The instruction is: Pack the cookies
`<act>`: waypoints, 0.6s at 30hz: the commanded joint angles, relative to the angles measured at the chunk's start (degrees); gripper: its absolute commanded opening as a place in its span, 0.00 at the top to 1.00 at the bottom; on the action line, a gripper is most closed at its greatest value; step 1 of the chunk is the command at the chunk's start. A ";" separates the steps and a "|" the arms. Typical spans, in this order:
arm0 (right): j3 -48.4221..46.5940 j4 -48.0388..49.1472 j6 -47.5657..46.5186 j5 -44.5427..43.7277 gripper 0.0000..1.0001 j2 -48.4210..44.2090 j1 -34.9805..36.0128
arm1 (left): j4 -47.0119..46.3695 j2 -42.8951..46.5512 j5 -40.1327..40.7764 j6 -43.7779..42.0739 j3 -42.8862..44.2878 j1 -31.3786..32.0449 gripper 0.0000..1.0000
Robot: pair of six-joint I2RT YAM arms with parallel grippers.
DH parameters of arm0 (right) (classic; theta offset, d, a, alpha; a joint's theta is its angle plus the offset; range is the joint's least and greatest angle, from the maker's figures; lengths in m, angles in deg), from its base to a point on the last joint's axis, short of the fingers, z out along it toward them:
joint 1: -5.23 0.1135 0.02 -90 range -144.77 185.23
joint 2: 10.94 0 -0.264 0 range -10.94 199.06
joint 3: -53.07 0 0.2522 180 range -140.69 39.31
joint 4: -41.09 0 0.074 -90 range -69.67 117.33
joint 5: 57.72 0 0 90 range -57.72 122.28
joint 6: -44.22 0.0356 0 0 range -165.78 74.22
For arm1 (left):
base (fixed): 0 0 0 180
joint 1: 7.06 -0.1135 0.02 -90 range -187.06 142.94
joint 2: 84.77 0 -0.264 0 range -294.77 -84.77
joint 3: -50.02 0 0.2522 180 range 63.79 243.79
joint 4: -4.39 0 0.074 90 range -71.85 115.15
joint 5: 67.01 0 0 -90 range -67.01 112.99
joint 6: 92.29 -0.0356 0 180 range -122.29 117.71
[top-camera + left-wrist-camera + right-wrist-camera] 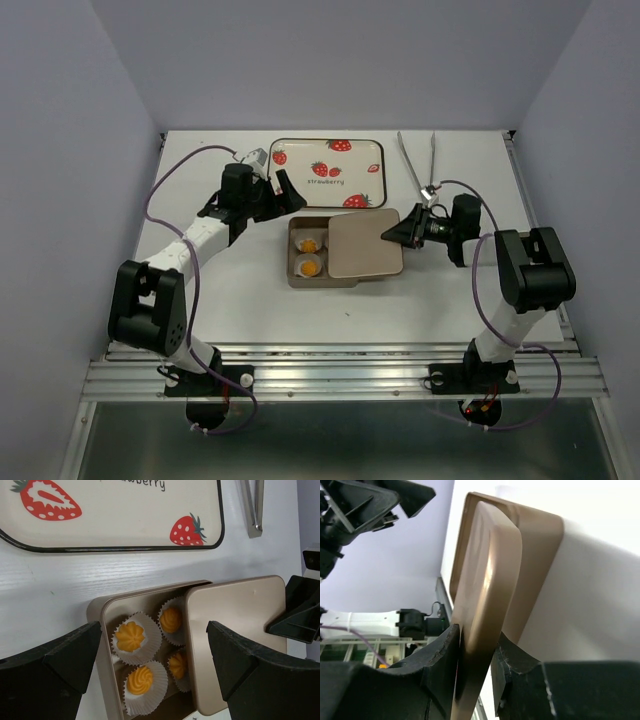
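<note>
Tin stands open-side up near the middle of the desk, with its lid lying across the right part and overhanging the right wall, not seated. The left part of the tin is uncovered. Four cookies are inside the tin, each sitting in a white pleated paper cup. In the left wrist view two of them lie fully exposed, and the two to the right are partly tucked under the lid's edge. In the top view only two can be seen. Right claw is at the right edge of the lid. In the right wrist view the lid's rim stands between the two fingers, which sit close on either side of it. Whether they press on the rim or stand just off it cannot be told. Left claw is spread wide with nothing between its fingers, held above the desk at the tin's far left corner, clear of tin and lid. A strawberry-printed tray lies on the desk beyond the tin, apart from it. Metal tongs lie to the right of the tray, beyond the right claw.
</note>
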 commanded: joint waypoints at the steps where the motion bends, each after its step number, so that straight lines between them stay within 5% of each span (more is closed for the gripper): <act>1: -2.16 -9.32 -8.78 -2.94 0.65 -0.49 0.71 | -0.39 -0.13 -1.37 -1.88 2.88 -0.16 0.01; 18: -7.52 -15.12 -12.21 -6.10 0.56 3.47 4.14 | -0.48 -2.07 -2.16 -1.80 2.18 -0.16 0.01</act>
